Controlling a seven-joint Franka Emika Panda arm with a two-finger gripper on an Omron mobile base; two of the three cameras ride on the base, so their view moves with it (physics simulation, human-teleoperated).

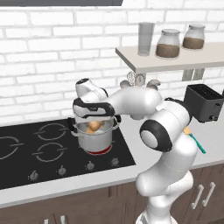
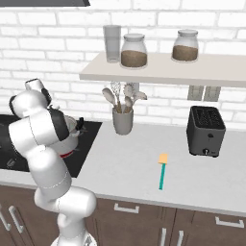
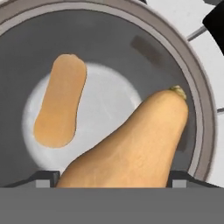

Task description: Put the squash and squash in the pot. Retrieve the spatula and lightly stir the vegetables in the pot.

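The steel pot (image 1: pixel 94 141) stands on the cooktop's right front burner, and in the hand view I look straight down into it, past its wall (image 3: pixel 131 39). One tan squash (image 3: pixel 61 100) lies flat on the pot's bottom. My gripper (image 1: pixel 93 124) hangs just over the rim, shut on the second squash (image 3: pixel 135 144), whose stem end points into the pot. Both fingertips touch its sides. The teal-handled spatula (image 2: pixel 162 173) lies on the counter to the right, in front of the toaster; its handle (image 1: pixel 197 142) shows past my arm.
A black toaster (image 2: pixel 205 130) sits at the back right of the counter. A grey crock of spoons and ladles (image 2: pixel 123 120) stands by the wall beside the black cooktop (image 1: pixel 43 148). A shelf (image 2: pixel 158 72) with jars and a glass hangs overhead.
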